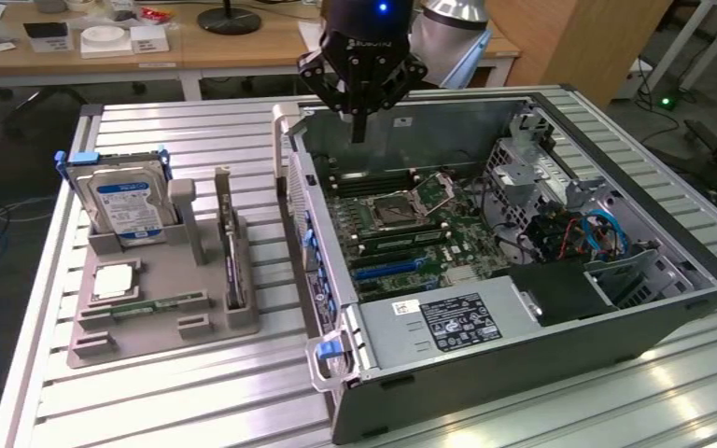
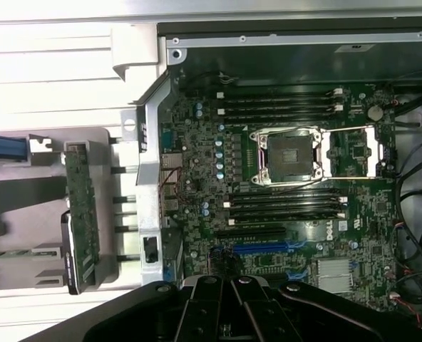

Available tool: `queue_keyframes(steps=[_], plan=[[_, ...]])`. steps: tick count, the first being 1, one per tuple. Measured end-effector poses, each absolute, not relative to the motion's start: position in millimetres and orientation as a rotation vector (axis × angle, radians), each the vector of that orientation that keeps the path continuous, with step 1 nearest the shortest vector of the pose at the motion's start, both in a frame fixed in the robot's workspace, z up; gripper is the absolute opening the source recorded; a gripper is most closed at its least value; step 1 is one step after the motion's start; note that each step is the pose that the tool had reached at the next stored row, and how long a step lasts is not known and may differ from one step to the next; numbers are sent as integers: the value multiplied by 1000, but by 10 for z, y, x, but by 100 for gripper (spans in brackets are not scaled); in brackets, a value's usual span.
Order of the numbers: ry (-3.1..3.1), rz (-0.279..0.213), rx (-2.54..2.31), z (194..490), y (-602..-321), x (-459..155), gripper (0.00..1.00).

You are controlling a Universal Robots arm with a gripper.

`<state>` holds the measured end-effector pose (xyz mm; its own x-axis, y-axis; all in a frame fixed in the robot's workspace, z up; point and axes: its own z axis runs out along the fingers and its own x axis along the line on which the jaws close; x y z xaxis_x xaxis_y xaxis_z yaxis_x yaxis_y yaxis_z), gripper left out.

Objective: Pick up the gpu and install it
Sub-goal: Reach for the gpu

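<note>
One tool hovers over the case — gpu upright, well apart.

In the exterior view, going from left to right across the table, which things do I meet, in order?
hard drive → gpu → socket → blue cables

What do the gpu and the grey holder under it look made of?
The gpu: circuit board, its matte green face dotted with tiny components. The holder: probably plastic, uniformly matte grey with blocky moulded slots.
</note>
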<state>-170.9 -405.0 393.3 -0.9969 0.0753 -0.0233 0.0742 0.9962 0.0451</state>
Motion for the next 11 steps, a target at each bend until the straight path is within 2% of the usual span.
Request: queue_keyframes(steps=[11], plan=[[3114, 69, 117, 3933, -4059, -1745, 11]])
